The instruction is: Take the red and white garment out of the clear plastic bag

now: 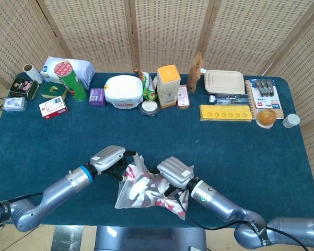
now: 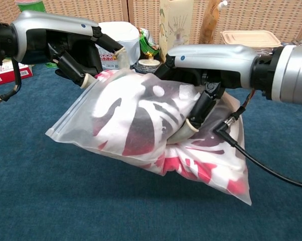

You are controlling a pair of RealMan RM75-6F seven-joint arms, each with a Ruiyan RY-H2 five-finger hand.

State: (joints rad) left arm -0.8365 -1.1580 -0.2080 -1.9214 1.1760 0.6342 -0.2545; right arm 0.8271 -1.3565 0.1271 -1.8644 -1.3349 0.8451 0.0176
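The bag [image 2: 140,130], with the garment [image 2: 135,125] inside, is held just above the near middle of the table [image 1: 240,146]. Its top corner is pinched by the left hand [image 2: 73,47]. Its right side is gripped by the right hand [image 2: 201,75], fingers [image 2: 198,113] curled into the plastic.

**Count on the table**

One clear plastic bag [image 1: 141,185] with one red and white garment [image 2: 140,120] inside. Two hands: left hand [image 1: 108,157] at nine o'clock of the bag, right hand [image 1: 173,170] at three. Along twelve o'clock: one white tub [image 1: 123,91], one green can [image 1: 73,82], one yellow tray [image 1: 225,113], one lidded beige container [image 1: 224,82], one orange-topped carton [image 1: 168,85].
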